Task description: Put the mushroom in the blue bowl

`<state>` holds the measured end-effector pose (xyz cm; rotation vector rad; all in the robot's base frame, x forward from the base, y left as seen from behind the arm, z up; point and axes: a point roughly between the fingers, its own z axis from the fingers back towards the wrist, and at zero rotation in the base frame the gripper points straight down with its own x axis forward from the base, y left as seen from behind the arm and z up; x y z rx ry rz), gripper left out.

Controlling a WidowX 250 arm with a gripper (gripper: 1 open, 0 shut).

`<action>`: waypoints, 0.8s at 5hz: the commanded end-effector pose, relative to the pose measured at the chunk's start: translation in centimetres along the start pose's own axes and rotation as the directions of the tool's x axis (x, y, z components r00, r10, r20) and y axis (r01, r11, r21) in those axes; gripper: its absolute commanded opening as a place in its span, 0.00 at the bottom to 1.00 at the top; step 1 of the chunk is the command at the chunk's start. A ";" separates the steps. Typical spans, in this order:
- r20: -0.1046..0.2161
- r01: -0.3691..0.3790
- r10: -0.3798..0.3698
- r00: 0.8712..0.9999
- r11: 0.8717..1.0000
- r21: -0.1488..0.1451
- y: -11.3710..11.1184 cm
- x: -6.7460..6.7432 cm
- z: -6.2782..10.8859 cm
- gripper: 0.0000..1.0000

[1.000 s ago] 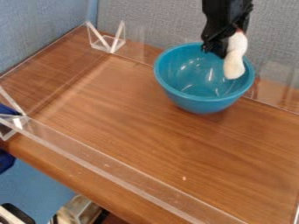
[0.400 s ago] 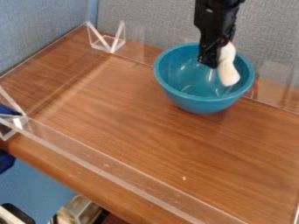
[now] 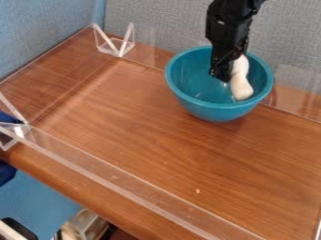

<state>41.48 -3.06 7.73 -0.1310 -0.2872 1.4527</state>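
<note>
Claw down over the bowl, and it's closed around the mushroom! Black fingers dip past the rim, their tips pinched at the mushroom's upper end, with the pale, thick body hanging out on the right side of the grip. And where's that mushroom? Inside the outline of the blue bowl, over toward the right-hand side, tilted a little, its rounded lower end pointing down at the bowl's inner wall. Whether it touches that wall, this angle can't tell us. The upper end is partly hidden behind the dark fingers.

The bowl sits upright on the brown wooden table, up near the back edge, glossy turquoise all the way round. Behind it rises the grey textured wall, with the bluish panel angling away on the left. Over in the back left corner stands a white angular bracket, well apart from the bowl. A clear strip runs along the near side of the tabletop, slanting down toward the right.
</note>
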 end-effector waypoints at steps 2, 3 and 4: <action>0.015 -0.103 0.103 0.995 0.995 -0.018 0.0 1.9 1.2 0.00; 0.000 -0.063 0.063 0.998 0.998 -0.021 0.2 3.0 0.7 0.00; -0.010 -0.020 0.020 1.000 0.999 -0.031 0.2 4.4 1.2 0.00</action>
